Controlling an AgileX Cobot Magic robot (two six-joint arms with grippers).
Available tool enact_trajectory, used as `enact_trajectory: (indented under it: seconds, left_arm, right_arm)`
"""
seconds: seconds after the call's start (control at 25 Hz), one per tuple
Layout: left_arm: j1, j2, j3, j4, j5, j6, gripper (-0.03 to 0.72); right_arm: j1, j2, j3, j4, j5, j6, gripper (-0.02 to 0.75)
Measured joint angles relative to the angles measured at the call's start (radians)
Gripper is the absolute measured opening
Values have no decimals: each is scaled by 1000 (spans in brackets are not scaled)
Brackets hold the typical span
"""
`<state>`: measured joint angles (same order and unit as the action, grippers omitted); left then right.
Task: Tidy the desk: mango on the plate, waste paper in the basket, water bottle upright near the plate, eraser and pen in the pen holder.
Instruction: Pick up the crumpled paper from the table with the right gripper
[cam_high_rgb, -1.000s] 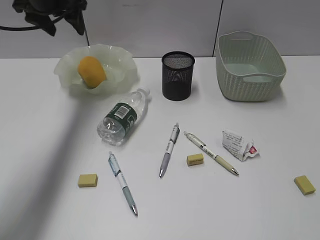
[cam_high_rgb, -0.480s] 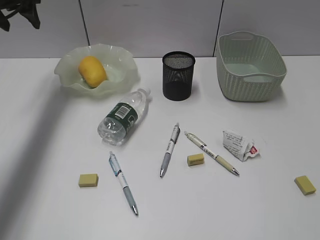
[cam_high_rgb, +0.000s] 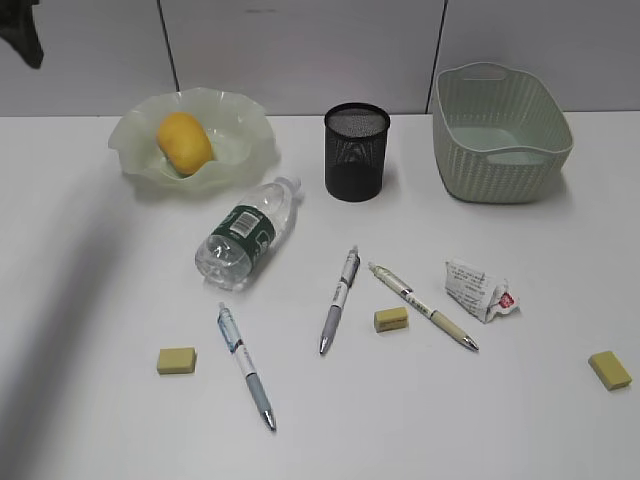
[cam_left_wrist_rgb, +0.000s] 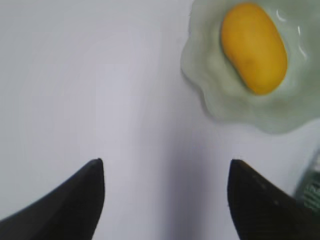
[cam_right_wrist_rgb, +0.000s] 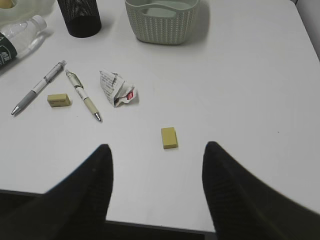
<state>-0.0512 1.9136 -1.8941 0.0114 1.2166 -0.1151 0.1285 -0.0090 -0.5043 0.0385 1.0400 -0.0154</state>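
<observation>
The yellow mango lies in the wavy green plate. On its side below the plate rests the water bottle. Three pens and three yellow erasers are scattered on the desk, with the waste paper at the right. Behind them stand the black pen holder and the basket. My left gripper hangs open and empty over bare desk left of the plate. Over the desk's front edge, my right gripper is open and empty, with one eraser just beyond it.
A grey panelled wall runs behind the desk. The desk's front edge lies under my right gripper. Only a dark piece of the left arm shows in the exterior view's top left corner.
My left arm has drawn away from above the plate toward the upper left, almost leaving the exterior view. The objects on the desk have stayed put.
</observation>
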Motion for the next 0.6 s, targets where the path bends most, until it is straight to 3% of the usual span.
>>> enact_trajectory:
  seconds: [0.24, 0.6]
  left_arm:
    - [-1, -294, 345, -5, 2, 1, 554]
    - [-1, -759, 680, -11, 4, 3, 550]
  right_arm:
    - [0, 0, 0, 0, 0, 0, 457]
    - [0, 0, 0, 0, 0, 0, 457]
